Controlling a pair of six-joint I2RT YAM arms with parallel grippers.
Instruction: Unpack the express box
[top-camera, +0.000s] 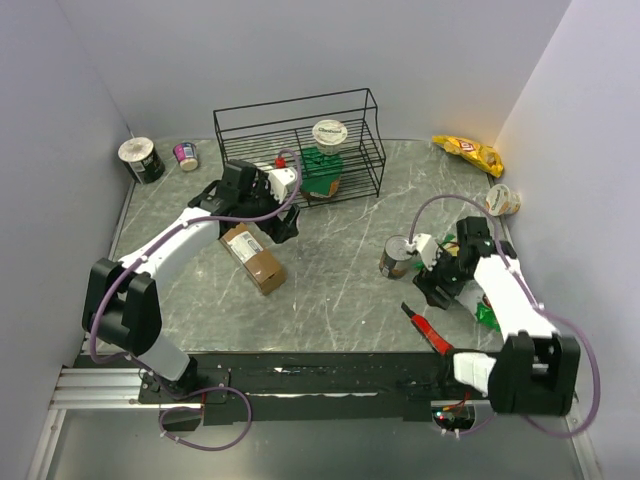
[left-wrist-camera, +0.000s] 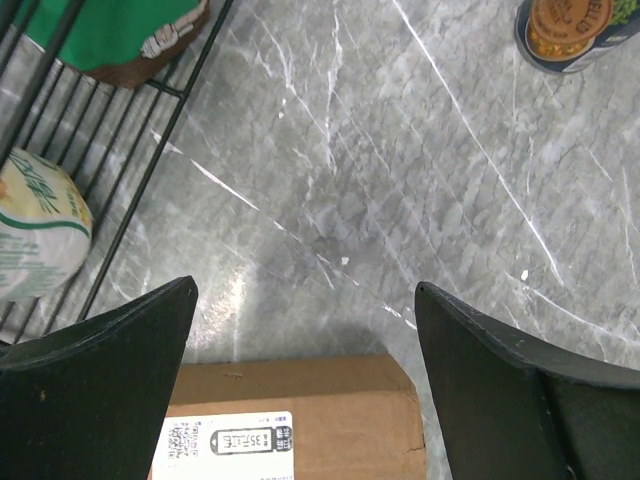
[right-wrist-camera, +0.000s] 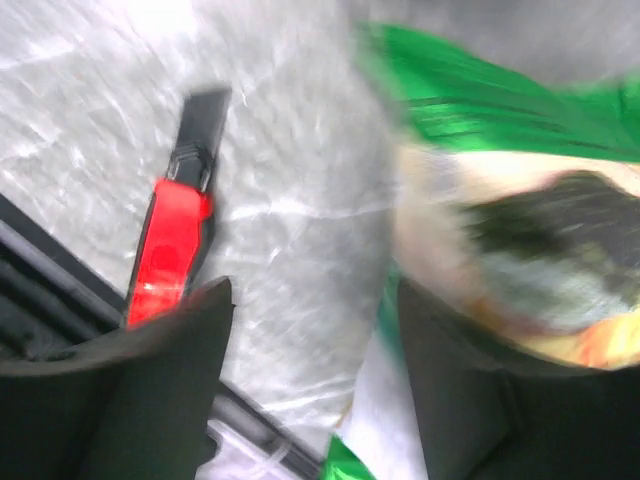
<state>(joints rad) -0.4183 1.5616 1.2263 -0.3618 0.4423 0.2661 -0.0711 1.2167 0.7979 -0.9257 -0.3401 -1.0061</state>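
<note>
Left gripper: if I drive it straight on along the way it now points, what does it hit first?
Probably the grey marble tabletop, just past the end of the long brown cardboard carton. That end shows between the fingers of the open left gripper, though depth is unclear.

Both arms wear the same livery: the left arm (top-camera: 170, 245) and the right arm (top-camera: 512, 300) have smooth white shells over their long links, with chunky black housings at the joints and bases. Thin purple cables (top-camera: 440, 200) trail off each (rather loosely). The left fingers (left-wrist-camera: 95, 385) are matte black wedges; the right fingers (right-wrist-camera: 120, 400) seem alike, though blurred.
</note>
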